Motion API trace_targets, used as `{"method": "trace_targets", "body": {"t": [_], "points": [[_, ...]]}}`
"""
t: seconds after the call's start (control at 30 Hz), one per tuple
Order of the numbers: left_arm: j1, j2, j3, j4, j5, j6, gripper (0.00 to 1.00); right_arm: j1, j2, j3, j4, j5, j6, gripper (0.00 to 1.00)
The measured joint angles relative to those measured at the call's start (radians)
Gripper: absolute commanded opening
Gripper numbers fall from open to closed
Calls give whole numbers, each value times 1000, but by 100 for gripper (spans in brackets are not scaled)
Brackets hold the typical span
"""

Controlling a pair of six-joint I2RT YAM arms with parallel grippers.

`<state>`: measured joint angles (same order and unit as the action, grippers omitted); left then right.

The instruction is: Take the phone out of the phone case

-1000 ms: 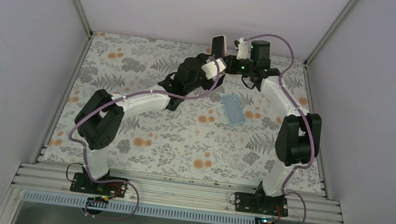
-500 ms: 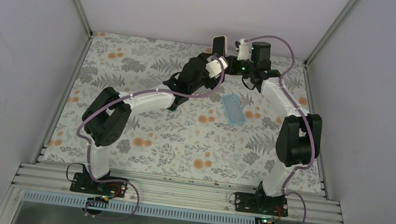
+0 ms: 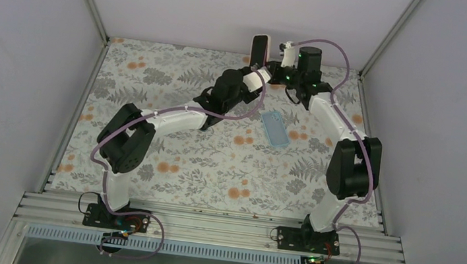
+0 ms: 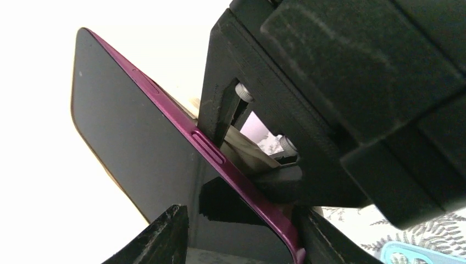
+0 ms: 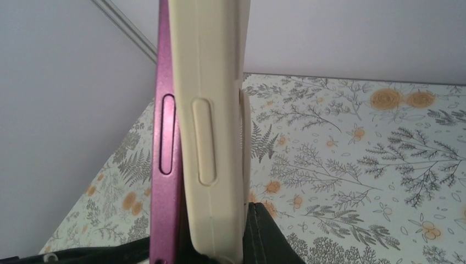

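While the left gripper (image 4: 242, 226) is closing on the lower end of the magenta-framed, dark-glass phone (image 4: 137, 137), the right gripper (image 5: 192, 250) is closed around the cream soft-silicone phone case (image 5: 214, 110). The phone's edge lies against the case on its 9 o'clock side and also sits between those jaws. Both things are held upright in the air at 12 o'clock over the floral-patterned table (image 5: 357, 165). The phone is probably stiff, slick and breakable, best pinched across its flat faces. The case looks pliable, so peeling back its lip should free the phone. A light-blue flat case-like piece (image 3: 275, 129) lies on the table at 6 o'clock from the grippers.
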<state>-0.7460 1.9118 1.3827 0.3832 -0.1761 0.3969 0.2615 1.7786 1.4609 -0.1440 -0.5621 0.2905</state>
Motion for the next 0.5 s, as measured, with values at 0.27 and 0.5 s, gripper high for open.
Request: {"method": "trace_targets", "body": {"t": [0.27, 0.5], "points": [[18, 0, 0, 42, -9, 69, 48, 13, -16, -34, 82, 29, 11, 3], [36, -10, -23, 109, -4, 158, 21, 25, -18, -44, 151, 61, 70, 3]]}}
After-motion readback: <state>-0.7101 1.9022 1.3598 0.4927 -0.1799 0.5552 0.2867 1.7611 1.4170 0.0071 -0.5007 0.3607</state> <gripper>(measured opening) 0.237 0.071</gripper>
